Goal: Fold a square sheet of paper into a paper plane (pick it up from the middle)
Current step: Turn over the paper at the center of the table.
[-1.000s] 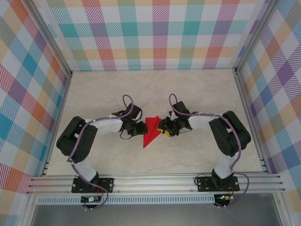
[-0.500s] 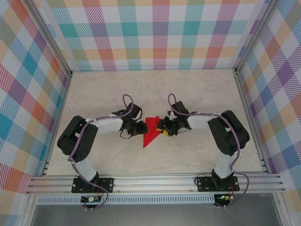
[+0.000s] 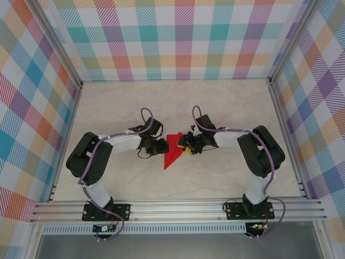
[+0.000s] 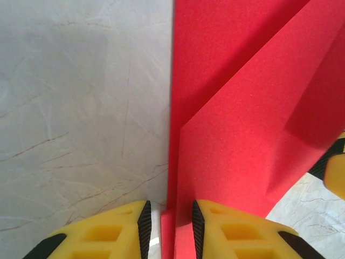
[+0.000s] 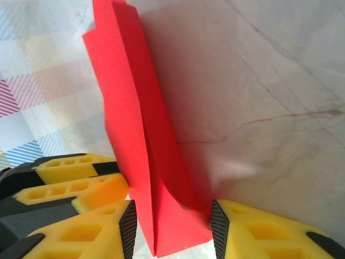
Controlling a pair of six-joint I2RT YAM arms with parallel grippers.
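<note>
The red paper (image 3: 171,151), folded to a narrow shape whose point aims toward the table's (image 3: 232,102) near edge, lies about midway between the left and right edges, well clear of every corner, with one flap standing up along a crease. The left gripper (image 4: 171,229) meets it from the left, jaws narrow around the paper's straight edge with a sliver of table showing beside one pad, so it is not clamped. The right gripper (image 5: 172,229) straddles the paper's blunt end with jaws about half apart; whether it grips I cannot tell.
</note>
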